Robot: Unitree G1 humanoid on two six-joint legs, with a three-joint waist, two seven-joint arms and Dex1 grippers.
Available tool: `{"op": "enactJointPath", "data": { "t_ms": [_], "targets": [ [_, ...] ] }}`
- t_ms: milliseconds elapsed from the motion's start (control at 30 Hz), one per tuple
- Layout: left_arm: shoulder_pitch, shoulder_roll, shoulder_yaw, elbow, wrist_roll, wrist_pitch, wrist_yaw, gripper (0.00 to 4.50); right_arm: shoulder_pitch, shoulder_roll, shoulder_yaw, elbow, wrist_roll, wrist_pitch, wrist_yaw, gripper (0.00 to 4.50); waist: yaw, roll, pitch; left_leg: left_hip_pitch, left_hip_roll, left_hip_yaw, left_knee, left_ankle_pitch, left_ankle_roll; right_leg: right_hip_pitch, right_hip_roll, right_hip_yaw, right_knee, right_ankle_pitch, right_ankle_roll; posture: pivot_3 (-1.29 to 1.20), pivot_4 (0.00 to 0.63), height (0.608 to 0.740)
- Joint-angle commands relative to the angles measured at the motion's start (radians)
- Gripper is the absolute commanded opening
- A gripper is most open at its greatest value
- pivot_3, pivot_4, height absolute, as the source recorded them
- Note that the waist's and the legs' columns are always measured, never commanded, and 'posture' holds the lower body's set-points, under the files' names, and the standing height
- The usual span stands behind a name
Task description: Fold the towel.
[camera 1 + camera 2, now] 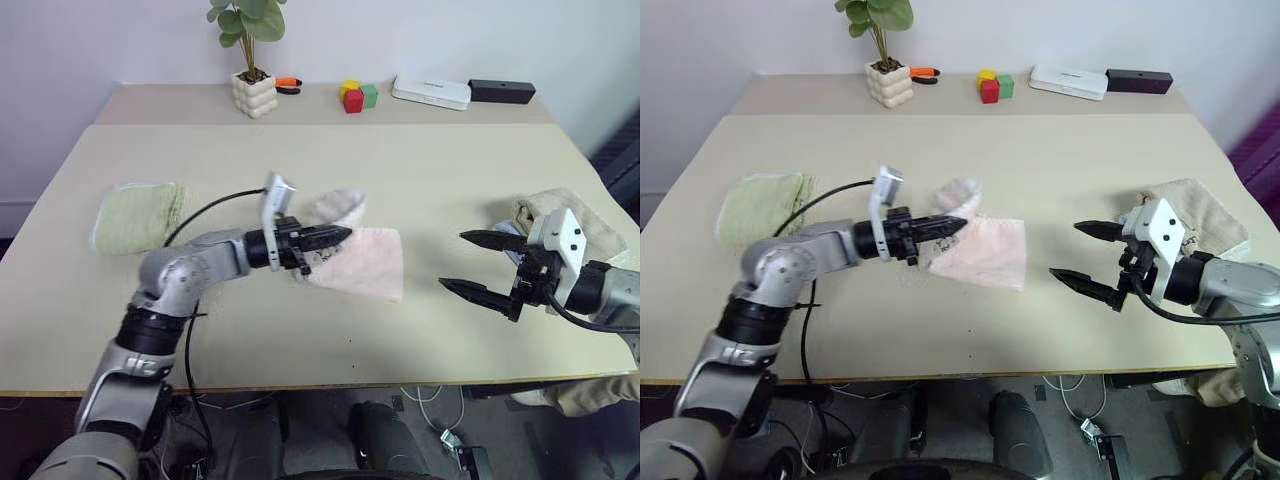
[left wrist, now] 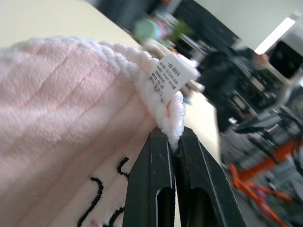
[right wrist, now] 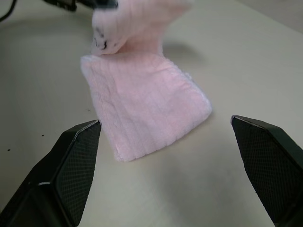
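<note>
The pale pink fluffy towel (image 1: 365,262) lies in the middle of the table, its left end lifted and curled over. My left gripper (image 1: 340,236) is shut on that raised edge; the left wrist view shows the fingers (image 2: 156,189) pinching the towel (image 2: 61,118) just below its white tag (image 2: 171,78), with dark embroidery beside them. My right gripper (image 1: 478,264) hovers open to the right of the towel, apart from it, pointing toward it. From the right wrist, the towel's near part lies flat ahead, between the spread fingers (image 3: 71,165).
A pale green folded towel (image 1: 140,215) lies at the table's left. A beige folded towel (image 1: 565,220) sits at the right edge behind my right arm. A potted plant (image 1: 252,60), coloured blocks (image 1: 355,96), a white box (image 1: 430,92) and a black box (image 1: 500,91) line the back.
</note>
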State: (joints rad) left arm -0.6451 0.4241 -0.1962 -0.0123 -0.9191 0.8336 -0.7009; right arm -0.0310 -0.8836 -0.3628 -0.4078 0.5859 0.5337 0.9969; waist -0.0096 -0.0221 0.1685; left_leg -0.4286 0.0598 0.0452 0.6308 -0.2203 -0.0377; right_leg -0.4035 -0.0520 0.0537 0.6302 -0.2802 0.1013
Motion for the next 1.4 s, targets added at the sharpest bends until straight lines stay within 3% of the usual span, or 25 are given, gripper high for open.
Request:
{"op": "enactJointPath", "data": {
  "t_ms": [33,267,433,733,1033,1233,1333,1400],
  "targets": [
    [-0.055,-0.058,-0.065,0.051,0.107,-0.036,-0.059,0.06,0.01,-0.009,-0.055,-0.05,0.024,0.0,-0.019,4.5,-0.001,0.0,0.0,0.0,0.001,0.0,0.0,0.0,0.0,0.0,0.001,0.0,0.0,0.0,0.001,0.0,0.15,0.74],
    [-0.133,-0.21,-0.148,0.212,0.286,-0.101,-0.118,0.06,0.035,-0.005,-0.069,-0.079,0.028,0.008,-0.051,4.5,0.0,0.0,0.0,0.0,0.002,-0.002,0.0,0.0,0.0,0.0,0.003,0.0,0.0,0.001,0.001,0.0,0.15,0.74],
    [-0.123,-0.244,-0.21,0.243,0.38,-0.121,-0.183,0.06,0.046,-0.004,-0.075,-0.095,0.029,0.013,-0.073,4.5,-0.001,0.0,0.0,0.0,0.002,-0.003,0.0,0.0,0.0,0.0,0.004,0.0,0.001,0.001,0.002,0.0,0.15,0.74],
    [-0.103,-0.244,-0.2,0.232,0.44,-0.114,-0.24,4.46,0.014,0.007,-0.05,-0.08,0.023,0.005,-0.103,4.5,-0.001,0.0,0.0,0.0,0.003,-0.003,0.001,0.0,0.0,0.0,0.004,0.0,0.001,0.001,0.001,0.0,0.15,0.74],
    [-0.07,-0.189,-0.067,0.027,0.302,-0.07,-0.356,4.48,-0.138,0.08,0.047,-0.005,-0.012,-0.015,-0.179,4.5,-0.002,0.001,0.0,0.0,0.004,-0.004,0.001,0.0,0.0,0.0,0.005,0.0,0.002,0.001,0.002,0.0,0.15,0.74],
    [-0.11,-0.183,0.101,0.053,0.248,-0.031,-0.251,4.48,-0.236,0.156,0.083,0.072,-0.054,-0.031,-0.277,4.5,0.0,0.001,0.0,0.001,0.004,-0.004,0.001,0.0,0.0,0.0,0.005,0.0,0.004,0.002,0.004,0.0,0.15,0.74],
    [-0.127,-0.198,0.188,0.155,0.305,-0.101,-0.118,3.63,-0.284,0.275,0.147,0.079,-0.076,-0.027,-0.383,4.5,-0.001,0.001,0.0,0.001,0.003,-0.004,0.002,0.0,0.0,0.0,0.005,0.0,0.004,0.002,0.005,0.0,0.15,0.74],
    [-0.126,-0.218,0.213,0.206,0.331,-0.137,-0.06,2.7,-0.295,0.334,0.189,0.075,-0.109,-0.036,-0.432,3.66,-0.003,0.001,0.0,0.001,0.004,-0.004,0.001,0.0,0.0,0.0,0.006,0.0,0.005,0.003,0.005,0.0,0.15,0.74]
  ]
}}
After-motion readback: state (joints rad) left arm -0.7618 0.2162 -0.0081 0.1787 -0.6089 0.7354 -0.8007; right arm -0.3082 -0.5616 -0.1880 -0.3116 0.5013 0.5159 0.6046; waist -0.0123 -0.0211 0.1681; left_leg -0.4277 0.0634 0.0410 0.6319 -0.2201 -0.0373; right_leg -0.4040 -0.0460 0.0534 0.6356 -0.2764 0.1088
